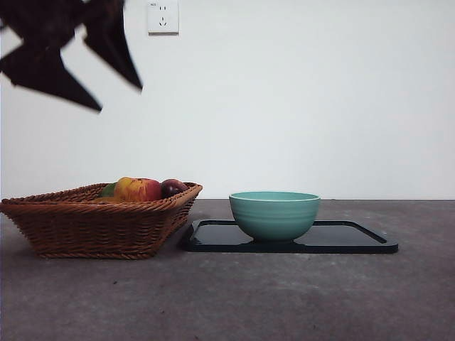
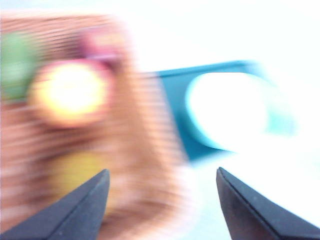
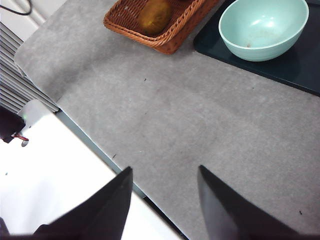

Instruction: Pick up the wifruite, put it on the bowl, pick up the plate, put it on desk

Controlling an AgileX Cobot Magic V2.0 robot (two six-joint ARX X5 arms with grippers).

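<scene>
Our left gripper (image 2: 160, 200) hangs wide and empty over the basket (image 1: 99, 227), at the front view's upper left. The wifruite (image 3: 154, 16) lies in the basket, at the top of the right wrist view. The bowl (image 1: 274, 214) sits on the plate (image 1: 355, 238), right of centre. Our right gripper (image 3: 162, 200) waits, partly open. Risk: the apple (image 1: 138, 189) crowds our target, so we could grab it instead.
</scene>
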